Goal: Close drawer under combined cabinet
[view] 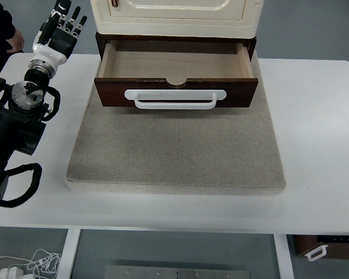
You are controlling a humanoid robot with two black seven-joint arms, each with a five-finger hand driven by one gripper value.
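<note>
A cream cabinet [177,14] stands at the back of a grey mat [174,151]. Under it a dark brown wooden drawer [175,87] is pulled out toward me, its inside bare. A white bar handle [174,99] runs across the drawer front. My left hand [63,26] is raised at the far left, to the left of the drawer and apart from it, fingers spread and holding nothing. The right arm is out of view.
The mat lies on a white table [320,139]. A person's hand and dark sleeve [9,35] show at the top left corner. Cables [29,264] lie on the floor at lower left; a small dark box [326,247] sits under the table's right.
</note>
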